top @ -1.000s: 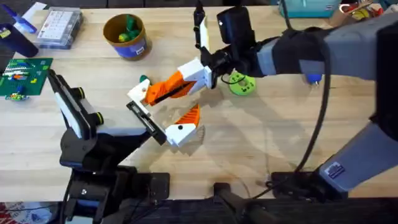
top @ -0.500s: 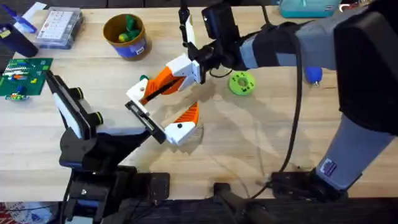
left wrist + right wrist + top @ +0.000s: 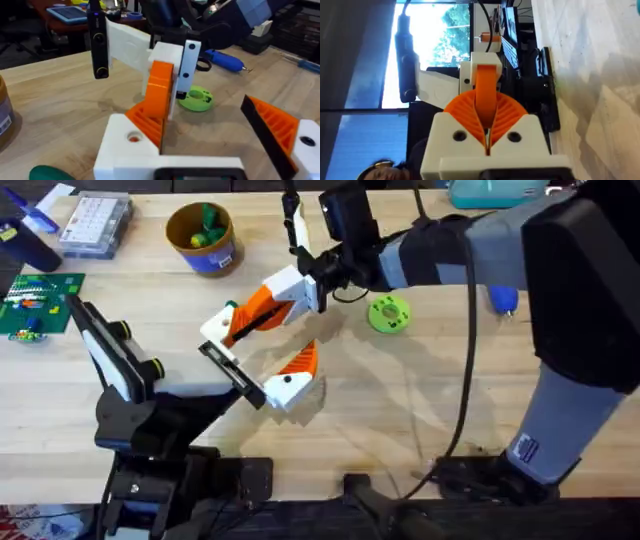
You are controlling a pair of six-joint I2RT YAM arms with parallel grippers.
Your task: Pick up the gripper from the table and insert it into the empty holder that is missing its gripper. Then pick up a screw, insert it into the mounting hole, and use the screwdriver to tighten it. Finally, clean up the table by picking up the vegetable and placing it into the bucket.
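My right gripper (image 3: 285, 298) reaches across the middle, shut on the orange gripper piece (image 3: 255, 318). A white plate with a black bar (image 3: 295, 220) stands up from my right wrist. The piece meets the white holder (image 3: 127, 150), which has a mounting hole. The holder sits on my left gripper (image 3: 270, 358), whose jaws stand wide apart; its other finger (image 3: 280, 135) is orange. The dark-green vegetable (image 3: 232, 307) lies on the table just beyond the holder. The yellow bucket (image 3: 203, 237) stands at the back left with green and yellow toys inside.
A lime-green disc (image 3: 388, 313) lies right of centre and a blue-handled screwdriver (image 3: 503, 300) farther right. A clear compartment box (image 3: 95, 225) and a green circuit board (image 3: 35, 300) sit at the far left. The front right of the table (image 3: 420, 410) is bare wood.
My right arm has carried the gripper piece leftward, bringing it closer onto the white holder. The left arm has stayed still.
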